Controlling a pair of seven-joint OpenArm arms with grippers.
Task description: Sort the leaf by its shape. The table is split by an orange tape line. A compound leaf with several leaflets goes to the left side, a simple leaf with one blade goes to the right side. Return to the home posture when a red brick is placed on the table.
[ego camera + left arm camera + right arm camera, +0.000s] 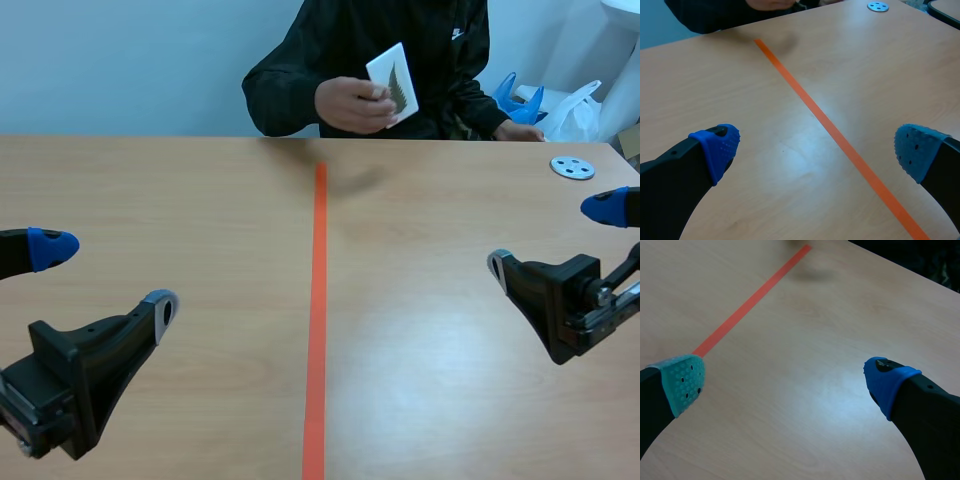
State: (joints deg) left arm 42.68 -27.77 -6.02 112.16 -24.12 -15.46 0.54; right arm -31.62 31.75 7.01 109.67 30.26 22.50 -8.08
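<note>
One table point(180, 200), split by one orange line point(318, 300). One person point(300, 60) sits at its far edge. Of the two grippers, the left gripper point(108, 275) and the right gripper point(548, 236) each hang low over their own side, fingers spread wide with nothing between them. The person's hand point(352, 103) pinches one white card point(384, 68) showing a dark leaf point(401, 88), held in the air above the line's far end. One grey disc point(572, 167) lies at the far right.
</note>
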